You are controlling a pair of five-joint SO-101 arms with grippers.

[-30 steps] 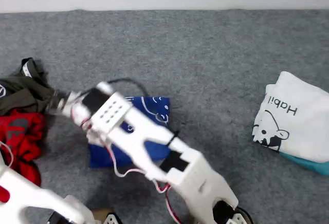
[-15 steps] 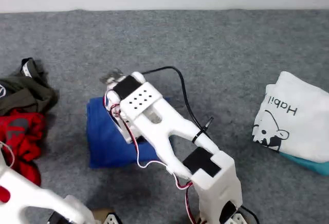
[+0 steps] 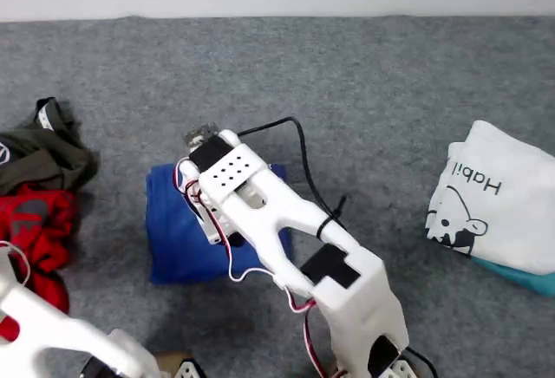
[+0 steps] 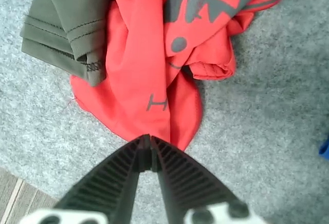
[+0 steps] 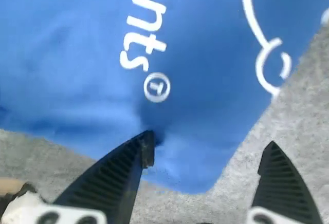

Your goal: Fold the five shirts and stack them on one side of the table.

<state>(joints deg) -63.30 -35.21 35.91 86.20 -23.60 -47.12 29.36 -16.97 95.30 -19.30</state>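
- Where the right arm (image 3: 277, 222) stretches over the grey table (image 3: 364, 92) in the high view, its wrist hangs above the blue shirt (image 3: 173, 239), which lies roughly squared, left of centre.
- Same view: olive shirt (image 3: 43, 157) and red shirt (image 3: 35, 231) sit crumpled, touching each other, at the left edge. The white shirt (image 3: 499, 200) lies folded at the right edge on top of a teal shirt (image 3: 531, 279). Part of the left arm (image 3: 52, 330) shows at the lower left corner.
- Left wrist view: left gripper (image 4: 149, 152) has its jaws pressed tip to tip with nothing between them, poised just over the hem of the red shirt (image 4: 154, 70). The olive shirt (image 4: 67, 18) overlaps the red one along one side.
- Right wrist view: right gripper (image 5: 208, 152) is spread wide. One fingertip (image 5: 147, 147) presses into the blue shirt (image 5: 92, 54) near its corner, dimpling the cloth. The other finger stands off the shirt's edge, over the bare grey table (image 5: 303, 106). White print shows on the blue cloth.
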